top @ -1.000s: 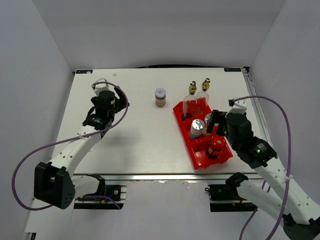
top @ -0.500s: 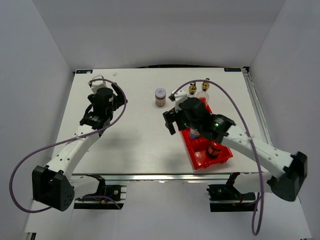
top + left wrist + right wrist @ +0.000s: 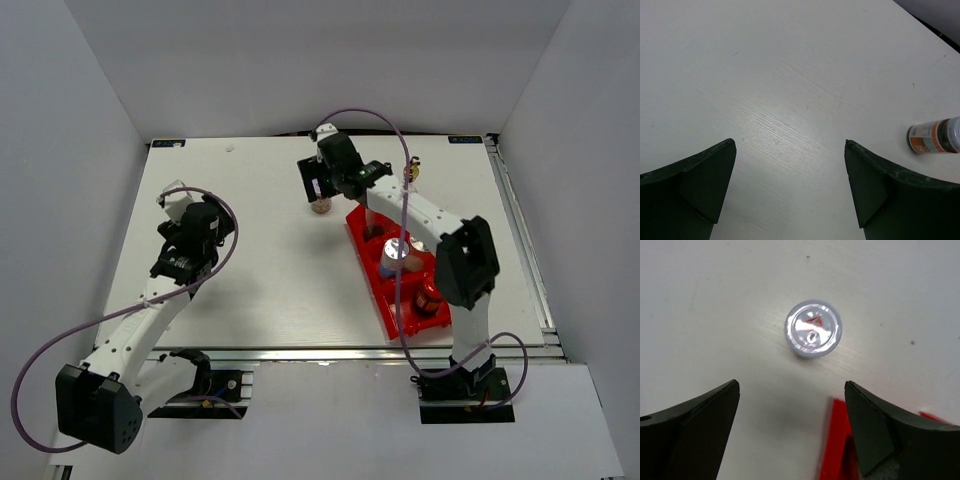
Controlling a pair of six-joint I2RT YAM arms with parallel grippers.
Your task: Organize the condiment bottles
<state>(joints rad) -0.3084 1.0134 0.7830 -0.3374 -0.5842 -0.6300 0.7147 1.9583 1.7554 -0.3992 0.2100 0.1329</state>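
A small grey-lidded jar [image 3: 813,330] stands on the white table just left of the red bin [image 3: 392,312]. My right gripper [image 3: 790,385] hovers open above it, and the jar sits just beyond the fingertips, not between them. From above, the right gripper [image 3: 318,182] partly covers the jar [image 3: 320,207]. In the bin stand a silver-topped shaker [image 3: 395,250] and a red-lidded jar [image 3: 430,296]. A gold-stoppered bottle [image 3: 410,170] shows behind the right arm. My left gripper [image 3: 789,142] is open over bare table at the left, with the jar [image 3: 934,137] far to its right.
The bin's corner [image 3: 836,440] lies right under my right gripper's right finger. The right arm stretches over the bin's far end and hides what stands there. The table's back edge [image 3: 320,138] is a short way behind the jar.
My right arm has swung from the bin's right side across to the back, and now hangs over the grey-lidded jar. The left arm has drawn back a little toward the near left.
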